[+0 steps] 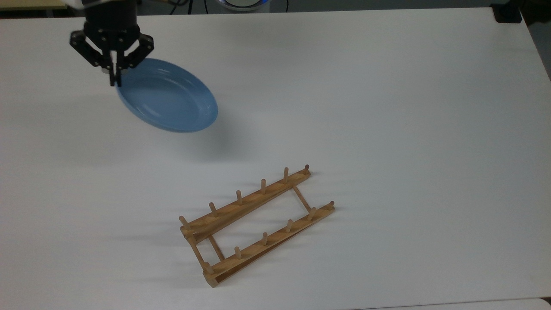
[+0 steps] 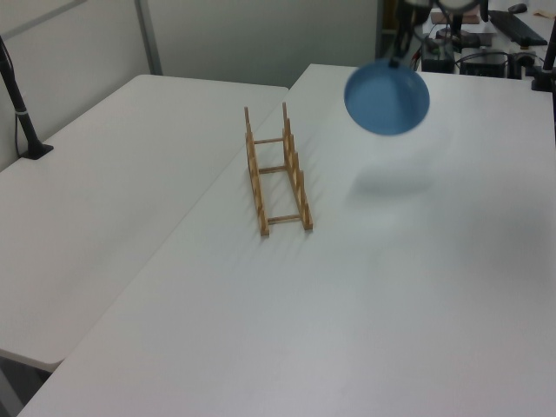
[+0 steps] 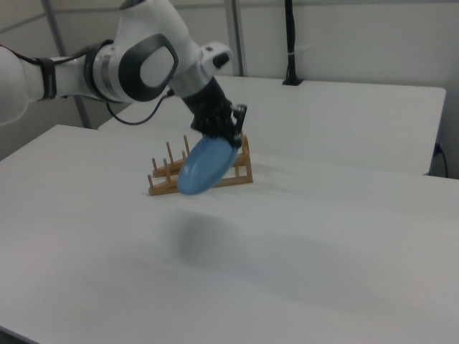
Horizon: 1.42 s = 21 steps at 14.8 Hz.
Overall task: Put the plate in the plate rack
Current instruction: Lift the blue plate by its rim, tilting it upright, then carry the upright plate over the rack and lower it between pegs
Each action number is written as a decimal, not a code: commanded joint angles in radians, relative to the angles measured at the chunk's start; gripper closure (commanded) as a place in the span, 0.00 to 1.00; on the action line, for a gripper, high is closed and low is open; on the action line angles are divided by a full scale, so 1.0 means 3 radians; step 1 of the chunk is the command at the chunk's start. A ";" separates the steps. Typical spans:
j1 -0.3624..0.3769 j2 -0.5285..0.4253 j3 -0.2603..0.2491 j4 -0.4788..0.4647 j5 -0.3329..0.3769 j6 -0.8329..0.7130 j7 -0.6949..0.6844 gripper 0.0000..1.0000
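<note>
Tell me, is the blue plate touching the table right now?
Apart. In the left view the plate hangs from the claw well above the table, with its shadow lying separately on the white top below it.

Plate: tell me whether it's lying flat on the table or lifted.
Lifted and tilted. The plate hangs from the end effector by its rim, with its shadow on the table below.

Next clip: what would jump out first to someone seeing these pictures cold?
The blue plate hangs tilted in the air, pinched at its rim by the black gripper near the top view's upper left, with its shadow on the white table below. The other standout is the wooden plate rack, lying empty toward the top view's lower middle, well apart from the plate.
</note>
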 commanded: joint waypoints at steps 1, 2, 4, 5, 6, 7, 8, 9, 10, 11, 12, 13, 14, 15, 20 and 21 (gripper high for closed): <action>0.0147 0.0046 0.0005 0.0085 -0.0508 0.0578 0.0582 1.00; 0.0234 0.0061 0.0005 0.0090 -0.0824 0.0661 0.0894 1.00; 0.0357 0.0092 0.0010 0.0090 -0.1504 0.0824 0.1634 1.00; 0.0423 0.0102 0.0015 0.0090 -0.1836 0.0856 0.2003 1.00; 0.0494 0.0138 0.0046 0.0090 -0.2128 0.0851 0.2356 1.00; 0.0541 0.0163 0.0097 0.0090 -0.2400 0.0851 0.2724 1.00; 0.0572 0.0184 0.0153 0.0090 -0.2676 0.0846 0.3102 1.00; 0.0582 0.0204 0.0179 0.0090 -0.2942 0.0841 0.3470 1.00; 0.0607 0.0230 0.0215 0.0090 -0.3172 0.0840 0.3823 1.00; 0.0663 0.0271 0.0235 0.0090 -0.3367 0.0820 0.4120 1.00; 0.0715 0.0322 0.0240 0.0121 -0.3515 0.0805 0.4381 1.00; 0.0751 0.0383 0.0235 0.0166 -0.3638 0.0769 0.4602 1.00; 0.0771 0.0454 0.0235 0.0212 -0.3766 0.0713 0.4776 1.00; 0.0776 0.0516 0.0240 0.0274 -0.3879 0.0667 0.4935 1.00; 0.0899 0.0838 0.0240 0.0484 -0.4411 0.0381 0.5742 1.00; 0.0919 0.0864 0.0240 0.0489 -0.4503 0.0360 0.5861 1.00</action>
